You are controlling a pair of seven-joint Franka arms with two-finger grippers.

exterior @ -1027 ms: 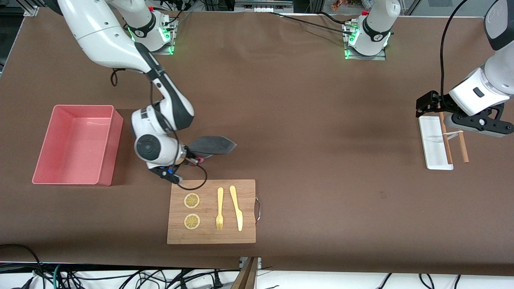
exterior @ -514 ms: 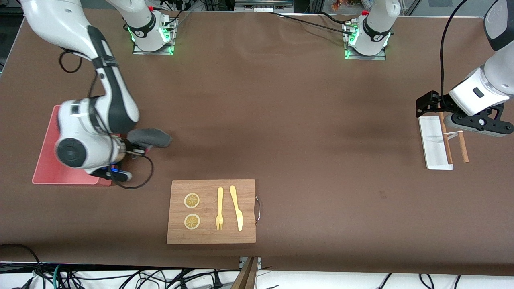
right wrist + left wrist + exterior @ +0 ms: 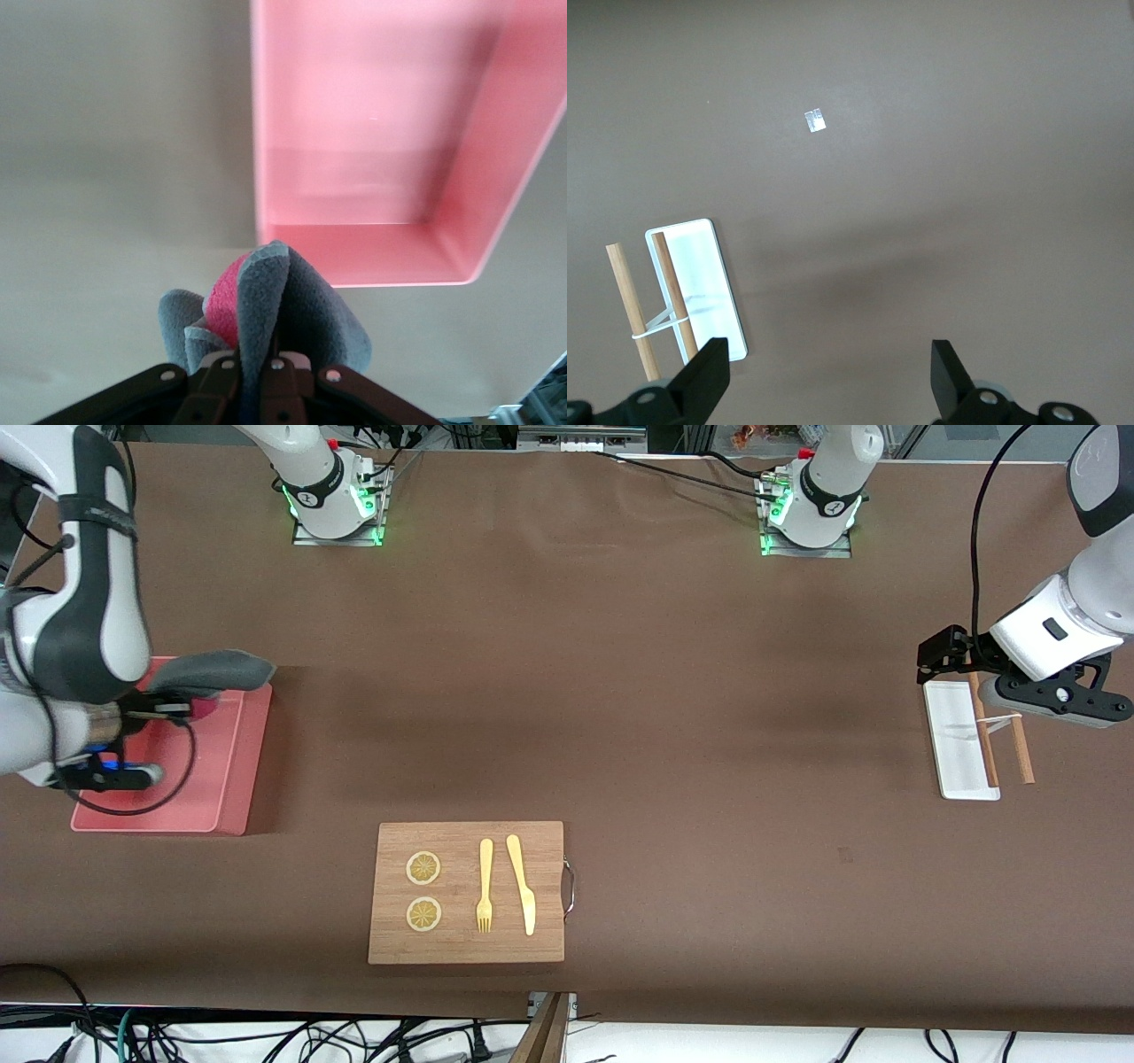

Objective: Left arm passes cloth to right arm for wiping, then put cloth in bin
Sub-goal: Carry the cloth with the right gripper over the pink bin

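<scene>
My right gripper [image 3: 177, 710] is shut on the cloth [image 3: 208, 672], a dark grey fold with crimson showing at the pinch, and hangs over the rim of the pink bin [image 3: 226, 802] at the right arm's end of the table. In the right wrist view the cloth [image 3: 283, 301] bunches out of the right gripper [image 3: 257, 365], with the bin's wall [image 3: 500, 150] and bare floor under it. My left gripper [image 3: 932, 660] waits open over the white tray at the left arm's end. The left wrist view shows its fingers [image 3: 706, 370] wide apart with nothing between them.
A wooden board [image 3: 549, 921] nearer the front camera carries two lemon slices [image 3: 423, 868], a fork [image 3: 485, 886] and a knife [image 3: 523, 886]. The narrow white tray [image 3: 952, 744] and two tied wooden sticks [image 3: 1024, 755] lie under the left gripper. A small white scrap [image 3: 815, 120] lies on the tabletop.
The right gripper has carried the cloth from beside the wooden board toward the right arm's end, to over the bin's rim. The left arm has not moved.
</scene>
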